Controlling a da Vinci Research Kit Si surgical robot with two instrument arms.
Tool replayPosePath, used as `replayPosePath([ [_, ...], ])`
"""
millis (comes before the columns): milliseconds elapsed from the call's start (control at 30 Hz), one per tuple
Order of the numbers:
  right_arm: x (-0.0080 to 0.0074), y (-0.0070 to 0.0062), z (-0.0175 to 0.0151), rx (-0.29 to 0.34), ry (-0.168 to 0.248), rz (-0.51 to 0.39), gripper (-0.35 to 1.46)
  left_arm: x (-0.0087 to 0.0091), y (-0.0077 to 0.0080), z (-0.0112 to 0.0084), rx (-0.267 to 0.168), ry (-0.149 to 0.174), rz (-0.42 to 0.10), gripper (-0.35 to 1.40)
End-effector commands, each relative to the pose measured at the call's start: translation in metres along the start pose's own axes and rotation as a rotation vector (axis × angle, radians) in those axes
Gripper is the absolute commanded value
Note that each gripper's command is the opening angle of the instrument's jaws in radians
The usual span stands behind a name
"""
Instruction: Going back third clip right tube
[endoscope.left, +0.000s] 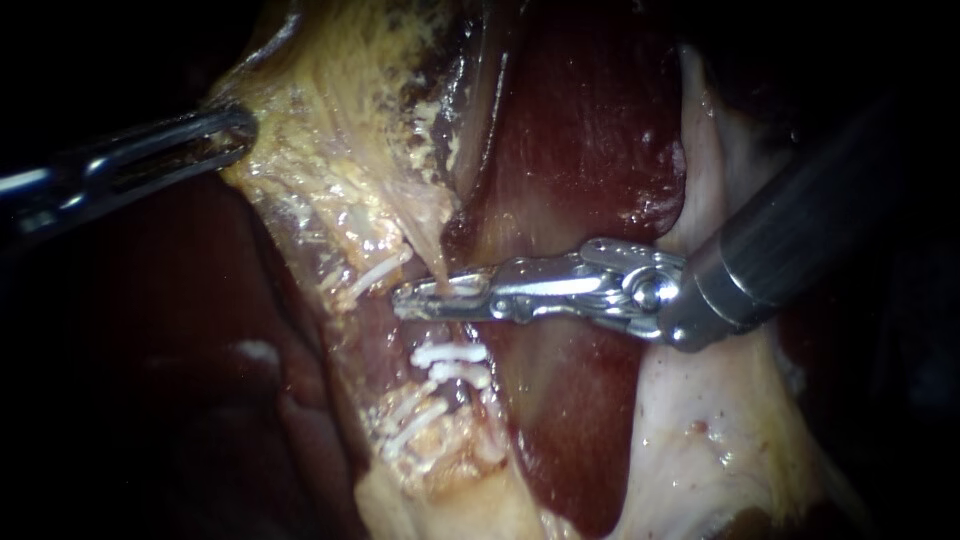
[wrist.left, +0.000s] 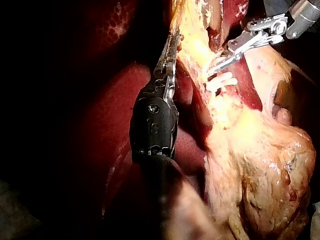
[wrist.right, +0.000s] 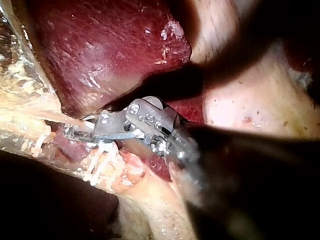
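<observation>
My right instrument (endoscope.left: 425, 300) reaches in from the right to a thin pale tube (endoscope.left: 432, 258). Its jaws are closed around the tube, with a white clip (endoscope.left: 462, 290) between them. Two more white clips (endoscope.left: 452, 353) sit on the same strand just below the jaws. In the right wrist view, the right instrument (wrist.right: 77, 132) lies across the clipped strand. My left instrument (endoscope.left: 235, 130) comes in from the left with its jaws shut on yellowish gallbladder tissue (endoscope.left: 340, 120), holding it up. In the left wrist view, the left instrument (wrist.left: 172, 42) grips that tissue's edge, and the right instrument (wrist.left: 222, 62) shows beyond.
Dark red liver (endoscope.left: 590, 130) lies behind and right of the tubes. Further white clips (endoscope.left: 378, 273) cross a second strand to the left, with more (endoscope.left: 410, 422) lower down. Pale fatty tissue (endoscope.left: 700, 430) spreads beneath the right shaft.
</observation>
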Motion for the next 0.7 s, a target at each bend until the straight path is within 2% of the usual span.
replayPosePath([
  [33, 0.0, 0.0, 0.0, 0.0, 0.0, 0.0, -0.35, 0.0, 0.0, 0.0, -0.001, 0.0, 0.0, -0.35],
  [100, 0.0, 0.0, 0.0, 0.0, 0.0, 0.0, -0.35, 0.0, 0.0, 0.0, -0.001, 0.0, 0.0, -0.35],
  [200, 0.0, 0.0, 0.0, 0.0, -0.001, -0.03, 0.19, 0.0, -0.0001, 0.0, -0.001, -0.001, 0.0, -0.35],
  [267, 0.0, 0.0, 0.0, 0.002, -0.006, -0.065, 0.45, 0.0, -0.0001, -0.0001, -0.001, -0.001, 0.0, -0.35],
  [300, 0.0001, 0.0001, 0.0, -0.003, 0.003, -0.088, 0.51, 0.0, -0.0001, -0.0001, -0.001, -0.001, 0.0, -0.35],
  [467, 0.0, 0.0, -0.0003, -0.012, 0.028, -0.189, 0.6, 0.0, -0.0001, -0.0001, -0.001, -0.001, 0.0, -0.35],
  [700, -0.0006, -0.0005, -0.0018, 0.006, 0.024, -0.322, 0.6, 0.0, -0.0001, -0.0001, -0.001, -0.001, 0.0, -0.35],
])
